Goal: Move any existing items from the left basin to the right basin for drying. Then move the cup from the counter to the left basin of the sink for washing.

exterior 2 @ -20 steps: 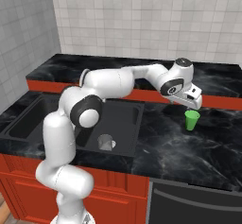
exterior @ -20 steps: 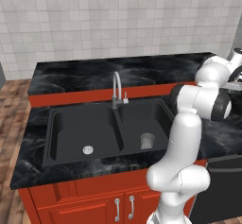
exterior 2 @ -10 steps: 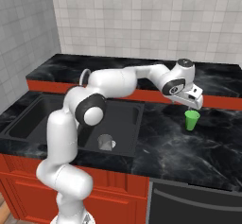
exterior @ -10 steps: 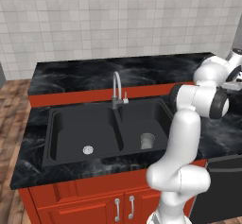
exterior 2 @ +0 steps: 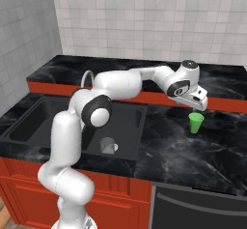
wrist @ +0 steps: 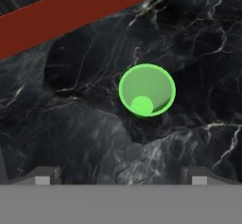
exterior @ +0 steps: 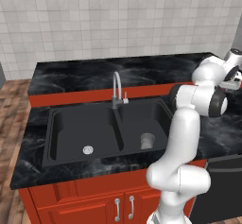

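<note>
The glossy black marble-look counter (exterior 2: 159, 148) carries a matte black two-basin sink (exterior: 108, 128). Its left basin (exterior: 82, 133) holds nothing but its drain, and the small grey translucent tumbler (exterior: 147, 141) stands in the right basin (exterior: 144, 124), so the first half of the task looks done. The small bright green tapered cup (exterior 2: 195, 122) stands upright on the counter, well right of the sink, not yet lifted. The white arm reaches out to the right, its gripper (exterior 2: 198, 106) pointing down just above the cup, its fingers wide apart and empty.
</note>
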